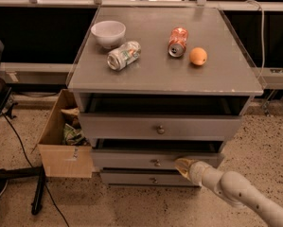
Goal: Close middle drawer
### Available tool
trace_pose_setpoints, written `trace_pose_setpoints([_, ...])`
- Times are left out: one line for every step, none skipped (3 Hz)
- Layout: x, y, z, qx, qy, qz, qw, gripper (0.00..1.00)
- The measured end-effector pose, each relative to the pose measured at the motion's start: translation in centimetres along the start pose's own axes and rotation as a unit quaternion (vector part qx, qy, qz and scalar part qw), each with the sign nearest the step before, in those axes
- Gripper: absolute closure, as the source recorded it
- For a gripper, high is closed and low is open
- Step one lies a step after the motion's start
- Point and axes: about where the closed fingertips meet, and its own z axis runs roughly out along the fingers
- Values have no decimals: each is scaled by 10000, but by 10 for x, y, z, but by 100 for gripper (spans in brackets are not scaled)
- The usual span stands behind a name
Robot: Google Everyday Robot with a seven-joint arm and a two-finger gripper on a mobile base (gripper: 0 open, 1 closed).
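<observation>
The middle drawer point(131, 159) is a low grey front with a small round metal knob point(156, 163), second of three in the grey cabinet. It stands only slightly proud of the cabinet, with a thin dark gap above it. My gripper point(181, 164) comes in from the lower right on a white arm and its tip touches the drawer front just right of the knob. The uppermost drawer point(160, 126) stands out a little, and the lowest drawer point(150, 178) sits below.
On the cabinet top point(216, 79) are a white bowl point(108, 33), a lying silver can point(124, 55), a lying red can point(178, 41) and an orange point(198, 56). An open cardboard box point(60, 141) stands on the floor at the left. Dark stand legs point(37, 193) lie at the lower left.
</observation>
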Motion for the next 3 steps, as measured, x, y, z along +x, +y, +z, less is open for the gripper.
trace_pose_setpoints([3, -20, 25, 184, -30, -79, 9998, 100])
trace_pose_setpoints([-3, -13, 25, 100, -48, -41, 9999, 100])
trace_pose_setpoints([-12, 11, 9, -478, 108, 232, 9985, 100])
